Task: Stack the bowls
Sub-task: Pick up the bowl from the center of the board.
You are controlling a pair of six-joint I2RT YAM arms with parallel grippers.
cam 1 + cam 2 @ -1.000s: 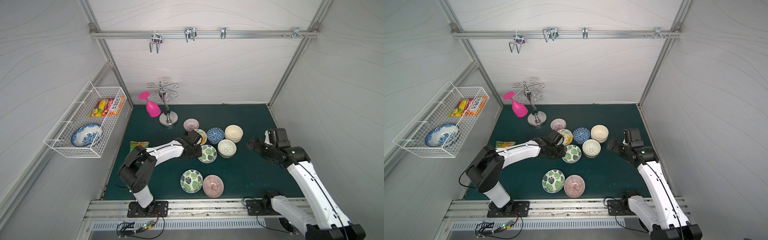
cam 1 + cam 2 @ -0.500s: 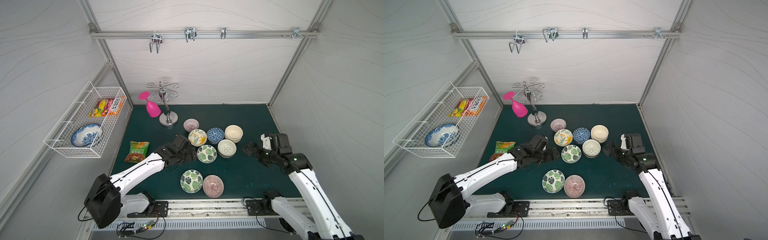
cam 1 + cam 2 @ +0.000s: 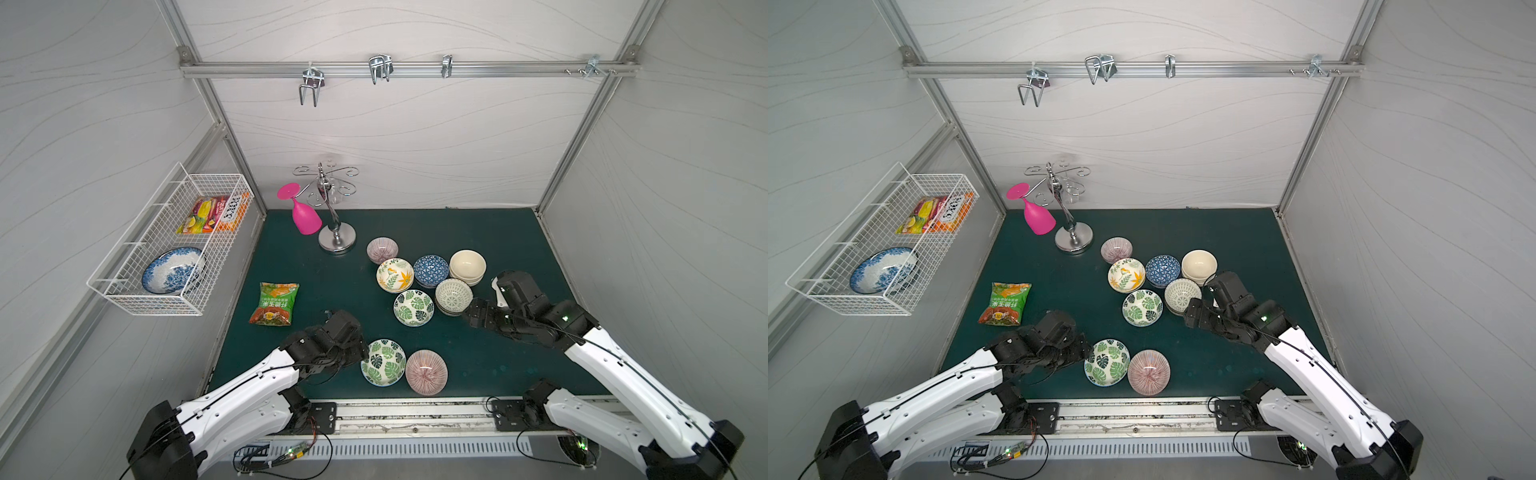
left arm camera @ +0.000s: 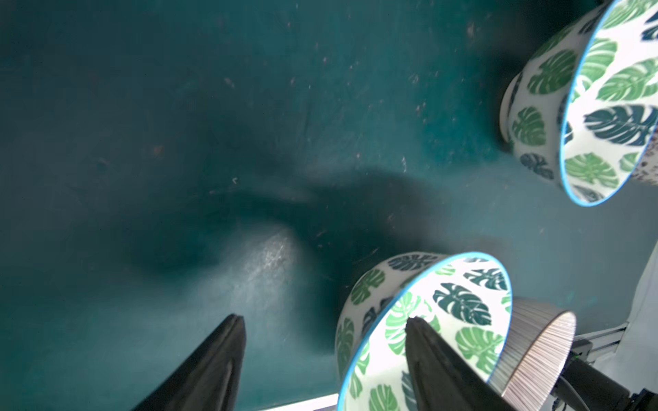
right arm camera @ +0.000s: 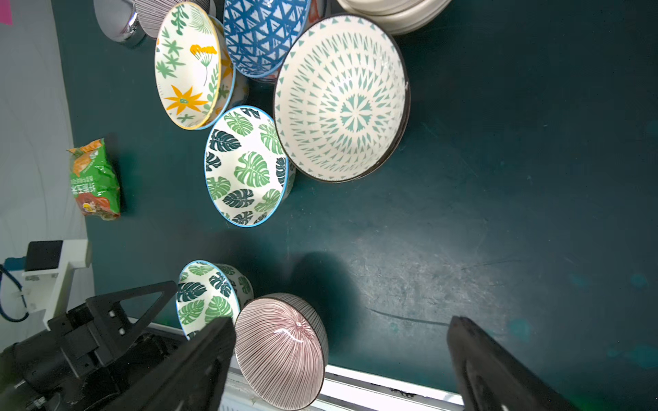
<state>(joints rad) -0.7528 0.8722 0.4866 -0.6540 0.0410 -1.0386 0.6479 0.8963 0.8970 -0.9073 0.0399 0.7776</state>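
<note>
**A:** What takes up most of the scene?

**B:** A dark green mat (image 3: 498, 241). A white wire basket (image 3: 124, 291) hangs on the wall beside it.

**A:** And the bowls?

**B:** Six show from above, crowded together mid-mat. The cream bowl (image 3: 467, 264) sits nested on another of its kind. Close around it are the lattice bowl (image 3: 454, 295), the blue bowl (image 3: 431, 269), the yellow floral bowl (image 3: 395, 275) and the far leaf bowl (image 3: 413, 307). The far striped bowl (image 3: 382, 249) stands near the chrome stand (image 3: 337, 243). Two more stand side by side close to the front rail: the near leaf bowl (image 3: 382, 362) and the near striped bowl (image 3: 426, 372).

**A:** The grippers?

**B:** The left gripper (image 4: 320, 318) is at the near leaf bowl with its jaws apart. One finger (image 4: 438, 363) is over the bowl's inside and the other is over the mat outside the rim. The right gripper (image 5: 340, 322) hangs just beside the lattice bowl, jaws spread wide over bare mat.
</note>
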